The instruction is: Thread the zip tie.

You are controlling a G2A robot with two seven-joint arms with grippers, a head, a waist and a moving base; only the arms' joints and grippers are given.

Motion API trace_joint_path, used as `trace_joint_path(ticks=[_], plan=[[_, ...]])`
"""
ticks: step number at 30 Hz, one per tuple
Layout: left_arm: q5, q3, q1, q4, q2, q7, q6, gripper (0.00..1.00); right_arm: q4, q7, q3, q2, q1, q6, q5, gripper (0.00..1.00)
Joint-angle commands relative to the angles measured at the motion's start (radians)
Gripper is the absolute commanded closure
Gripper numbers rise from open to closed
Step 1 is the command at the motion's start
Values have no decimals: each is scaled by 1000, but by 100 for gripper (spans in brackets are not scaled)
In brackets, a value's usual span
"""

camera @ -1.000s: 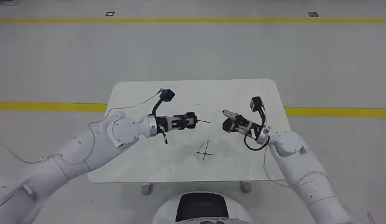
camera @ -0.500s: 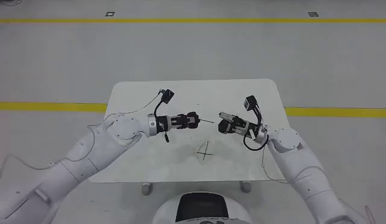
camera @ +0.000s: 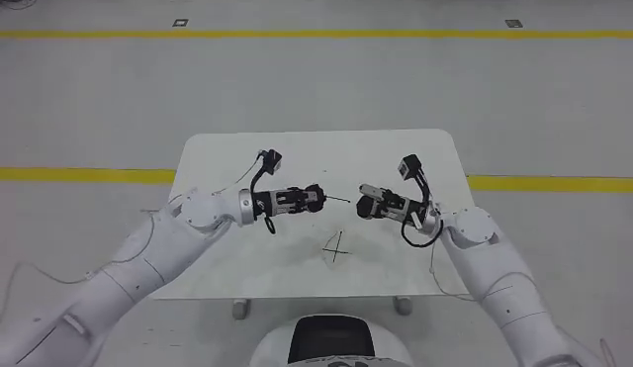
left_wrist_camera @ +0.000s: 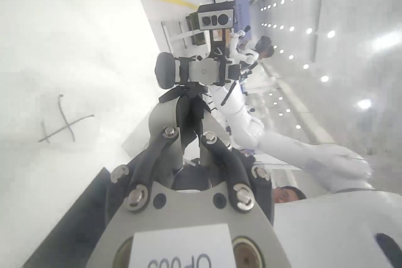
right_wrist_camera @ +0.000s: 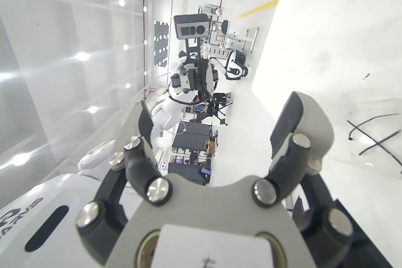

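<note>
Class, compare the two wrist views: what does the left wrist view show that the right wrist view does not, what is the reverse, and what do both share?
Left wrist view: the left gripper up close, shut on a black zip tie. Right wrist view: the right gripper up close, open wide, nothing held. Both: the white table, the loose zip ties crossed on it, and the other arm's gripper facing the camera farther off.
</note>
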Motion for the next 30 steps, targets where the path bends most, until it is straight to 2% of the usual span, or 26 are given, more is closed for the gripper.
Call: trace_joint_path(ticks=[1, 6, 10, 13, 15, 20, 23, 25, 30], plan=[[-64, -14, 9, 22, -8, -55, 0, 100, 11, 45, 6, -4, 7, 0, 18, 0], [-120, -52, 25, 60, -37, -159, 0, 100, 47, 143, 21, -19, 30, 0, 51, 0], [-130, -79, 38, 92, -65, -199, 0, 100, 75, 193, 36, -32, 44, 0, 63, 0], [-122, -99, 46, 117, -87, -221, 0, 100, 92, 229, 44, -44, 53, 0, 67, 0], [-57, -117, 39, 120, -98, -196, 0, 100, 103, 220, 49, -46, 53, 0, 64, 0], [-41, -119, 39, 118, -100, -189, 0, 100, 103, 220, 49, -46, 53, 0, 64, 0], [-46, -118, 49, 113, -102, -159, 25, 100, 94, 196, 42, -46, 46, 4, 53, 0], [-80, -120, 57, 122, -105, -168, 46, 100, 96, 232, 35, -46, 49, 0, 87, 0], [-119, -120, 58, 138, -113, -218, 53, 100, 134, 291, 33, -49, 74, 0, 125, 0]])
